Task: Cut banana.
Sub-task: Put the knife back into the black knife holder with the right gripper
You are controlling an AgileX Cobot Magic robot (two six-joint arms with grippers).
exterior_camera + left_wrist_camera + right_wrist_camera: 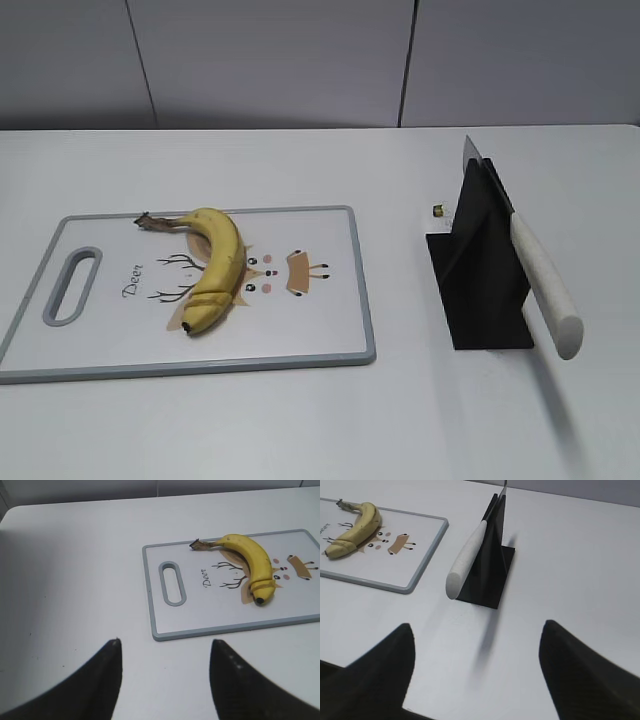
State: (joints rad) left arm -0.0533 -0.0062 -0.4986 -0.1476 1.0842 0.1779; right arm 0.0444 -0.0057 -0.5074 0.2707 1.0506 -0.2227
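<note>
The yellow banana (215, 268) lies on a white cutting board (320, 330) with a grey rim and a deer drawing. It shows a cut line near its black-tipped end. It also shows in the left wrist view (255, 562) and the right wrist view (355, 530). A knife with a white handle (543, 285) rests in a black stand (480, 270) to the right of the board. My left gripper (165, 645) is open and empty above the bare table, short of the board (165, 625). My right gripper (477, 630) is open and empty, short of the knife (467, 560).
The board has a handle slot (72, 285) at its left end. A small dark object (437, 210) lies behind the black stand (490, 565). A grey wall runs behind the white table. Neither arm shows in the exterior view.
</note>
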